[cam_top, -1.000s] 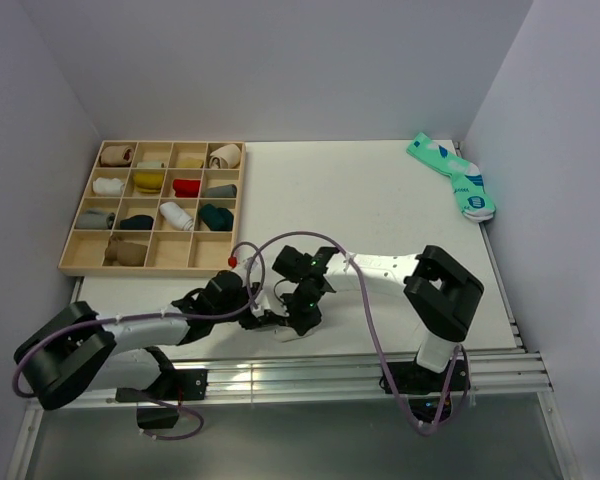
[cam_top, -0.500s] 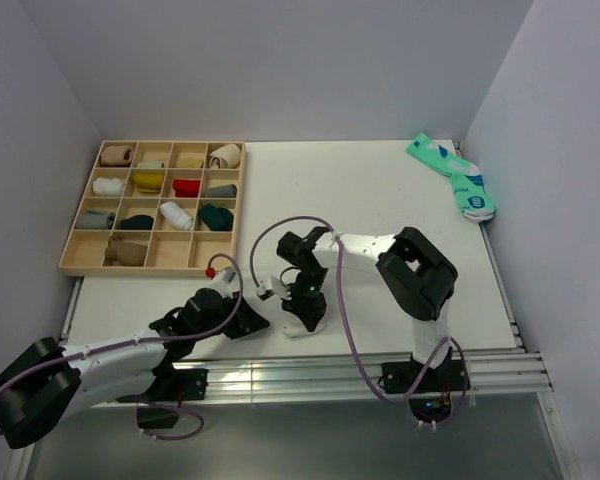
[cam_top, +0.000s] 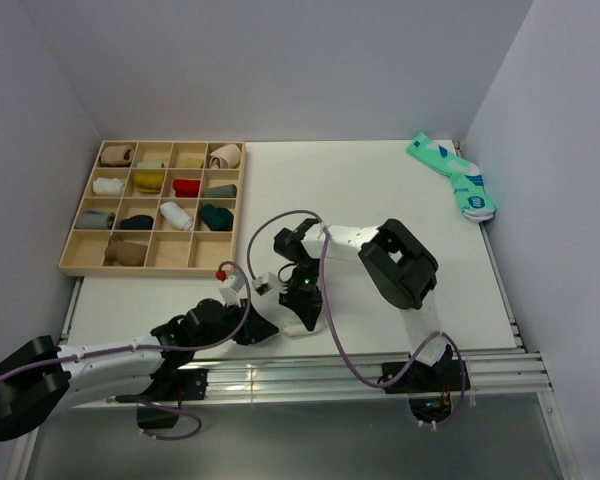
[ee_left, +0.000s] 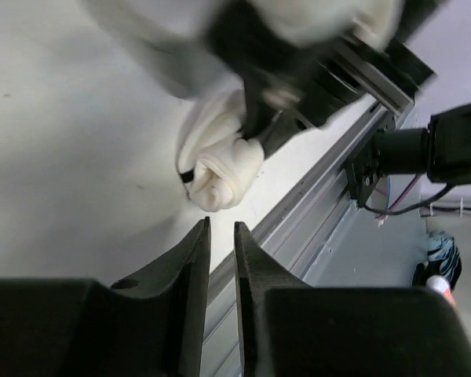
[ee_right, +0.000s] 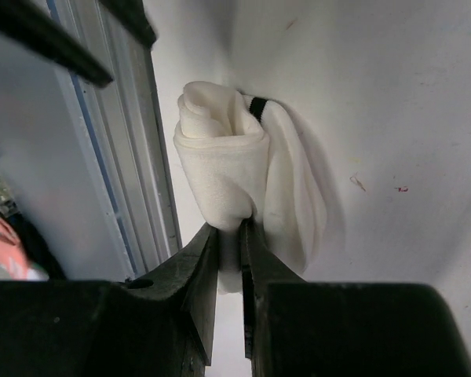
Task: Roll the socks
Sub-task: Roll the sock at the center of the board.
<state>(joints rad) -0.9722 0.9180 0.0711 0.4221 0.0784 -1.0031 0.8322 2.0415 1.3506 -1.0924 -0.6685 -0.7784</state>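
A: Left gripper (ee_left: 221,229)?
B: Drawing back from the white sock (ee_right: 220,169) since a second ago; fingers slightly apart, carrying nothing.
A: Right gripper (ee_right: 228,232)?
B: Staying clamped on the white sock.
A: Teal pair (cam_top: 452,176)?
B: Lying unmoved, far right corner.
A: White sock?
B: Sitting rolled near the table (cam_top: 380,200) front edge.

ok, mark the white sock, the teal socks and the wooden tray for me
white sock (ee_right: 220,169), right wrist view, on the rolled bundle.
teal socks (cam_top: 450,172), top external view, middle of the pair.
wooden tray (cam_top: 172,250), top external view, floor of an empty near-row compartment.
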